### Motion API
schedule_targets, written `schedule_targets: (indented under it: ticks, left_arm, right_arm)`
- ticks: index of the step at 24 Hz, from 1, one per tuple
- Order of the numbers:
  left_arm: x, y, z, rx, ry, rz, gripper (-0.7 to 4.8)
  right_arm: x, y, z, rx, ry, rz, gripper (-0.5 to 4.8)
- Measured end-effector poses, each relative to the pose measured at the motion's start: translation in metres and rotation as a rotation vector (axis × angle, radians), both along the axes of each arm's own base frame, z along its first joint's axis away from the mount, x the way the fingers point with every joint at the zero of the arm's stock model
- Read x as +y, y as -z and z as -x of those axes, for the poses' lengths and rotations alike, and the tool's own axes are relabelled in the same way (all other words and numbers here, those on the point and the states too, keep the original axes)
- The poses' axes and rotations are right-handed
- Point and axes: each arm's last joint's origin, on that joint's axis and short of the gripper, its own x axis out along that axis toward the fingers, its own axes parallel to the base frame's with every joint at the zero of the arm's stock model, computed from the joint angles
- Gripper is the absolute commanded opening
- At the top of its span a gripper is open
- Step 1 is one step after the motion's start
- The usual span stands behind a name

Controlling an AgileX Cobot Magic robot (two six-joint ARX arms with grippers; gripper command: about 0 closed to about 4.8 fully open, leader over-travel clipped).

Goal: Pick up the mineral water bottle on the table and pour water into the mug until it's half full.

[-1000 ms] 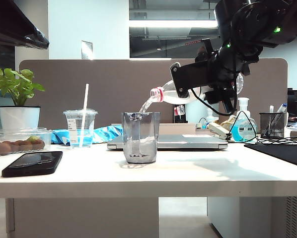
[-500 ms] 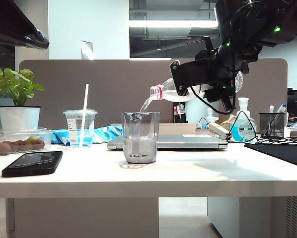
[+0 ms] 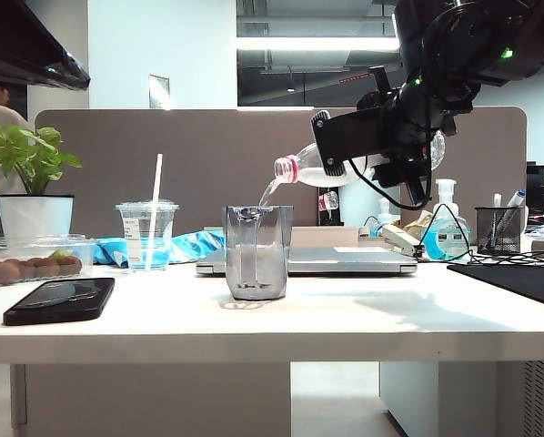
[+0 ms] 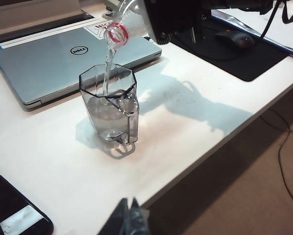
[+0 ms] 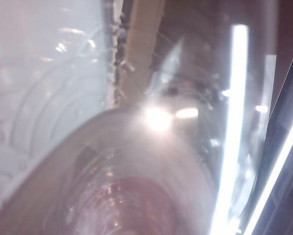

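Note:
The mineral water bottle [image 3: 317, 168] is tilted mouth-down above the mug [image 3: 257, 253], with my right gripper [image 3: 363, 146] shut round its body. A thin stream of water [image 3: 267, 193] runs from its red-ringed neck [image 4: 118, 32] into the clear faceted mug [image 4: 109, 105], which stands partly filled on the white table [image 3: 363, 319]. In the right wrist view the bottle's clear wall [image 5: 136, 171] fills the picture and hides the fingers. My left gripper [image 4: 129, 208] hangs at the table's front edge, well short of the mug, its tips together and holding nothing.
A closed silver laptop [image 4: 63, 58] lies just behind the mug. A black phone [image 3: 61, 299], a lidded cup with straw [image 3: 147, 235], a food box [image 3: 31, 259] and a potted plant [image 3: 35, 214] are at the left. A black mat [image 3: 518, 273], pump bottle [image 3: 447, 232] and pen holder [image 3: 499, 229] are at the right.
Both arms and the bottle hold still while water keeps streaming into the mug. A person has come into sight behind the plant at the far left.

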Motion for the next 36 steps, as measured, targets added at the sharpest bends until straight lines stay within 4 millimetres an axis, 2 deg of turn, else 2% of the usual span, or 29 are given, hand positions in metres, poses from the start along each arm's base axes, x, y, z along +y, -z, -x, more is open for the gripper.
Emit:
schedule_targets:
  ticks: [21, 27, 36]
  left_arm:
    - [0.0, 0.0, 0.0, 0.0, 0.0, 0.0, -0.05]
    - [0.0, 0.0, 0.0, 0.0, 0.0, 0.0, -0.05]
    - [0.0, 0.0, 0.0, 0.0, 0.0, 0.0, -0.05]
  right_arm:
    - [0.0, 0.0, 0.0, -0.004, -0.001, 0.001, 2.38]
    - [0.004, 0.001, 0.002, 0.033, 0.024, -0.185, 2.38]
    - [0.013, 0.005, 0.006, 0.203, 0.078, -0.82, 2.38]
